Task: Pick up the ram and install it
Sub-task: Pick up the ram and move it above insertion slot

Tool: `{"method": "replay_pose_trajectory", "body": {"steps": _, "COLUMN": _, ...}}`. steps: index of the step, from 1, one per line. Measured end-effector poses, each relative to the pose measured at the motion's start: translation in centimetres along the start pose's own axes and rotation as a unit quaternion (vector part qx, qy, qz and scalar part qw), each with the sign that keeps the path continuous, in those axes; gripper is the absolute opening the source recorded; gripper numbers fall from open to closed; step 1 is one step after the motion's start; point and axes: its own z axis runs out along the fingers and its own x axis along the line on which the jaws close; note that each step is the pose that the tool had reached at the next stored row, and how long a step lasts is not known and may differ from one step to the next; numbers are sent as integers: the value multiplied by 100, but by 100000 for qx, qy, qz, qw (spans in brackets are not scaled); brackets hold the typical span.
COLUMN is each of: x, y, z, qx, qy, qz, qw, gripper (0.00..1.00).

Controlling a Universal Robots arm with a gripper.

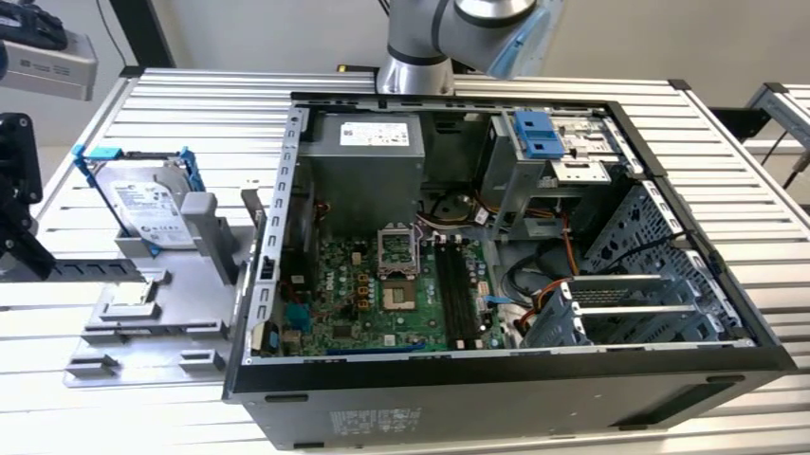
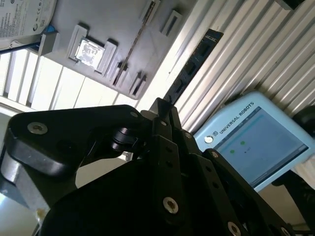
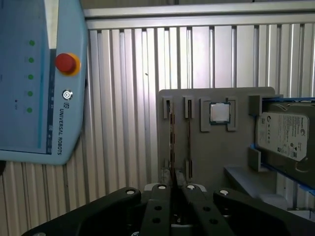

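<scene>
Ram point(image 2: 194, 64) is pinched at one end between the closed black fingers of the gripper point(image 2: 163, 109), and the rest of the stick reaches straight out from the fingertips. In the second wrist view its flat side shows, dark and dotted with chips, against the ribbed aluminium table point(image 1: 190, 104). In the first wrist view it is edge-on, a thin line running out of the shut jaws across the grey fixture point(image 3: 216, 157).

In the exterior view the gripper hangs at the far left edge, carrying the stick level above that fixture and well apart from the open computer case point(image 1: 506, 370). I cannot tell whether the stick's lower edge touches the fixture.

The fixture also holds a silver hard drive point(image 1: 146, 210) in blue brackets, standing tilted, and a small square processor chip point(image 3: 219, 113) in its own recess. Beside the line of the held stick, a second thin strip point(image 3: 189, 142) lies along the neighbouring pair of slots; what it is I cannot make out.

Inside the case, the green motherboard point(image 1: 367, 294) lies flat with its long black slots point(image 1: 458, 284) side by side near the middle. The arm's base point(image 1: 424, 47) rises behind the case. A pale blue control tablet point(image 3: 39, 78) with a red button point(image 3: 66, 63) lies on the table near the fixture.
</scene>
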Motion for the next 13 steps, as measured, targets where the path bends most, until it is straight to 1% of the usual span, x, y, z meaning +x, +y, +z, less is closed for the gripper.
{"method": "replay_pose_trajectory", "body": {"steps": 5, "x": 0, "y": 0, "z": -40, "qx": 4, "qy": -4, "qz": 6, "qw": 100000, "gripper": 0}}
{"method": "replay_pose_trajectory", "body": {"steps": 13, "x": 1, "y": 0, "z": -84, "qx": 2, "qy": 7, "qz": 10, "qw": 100000, "gripper": 0}}
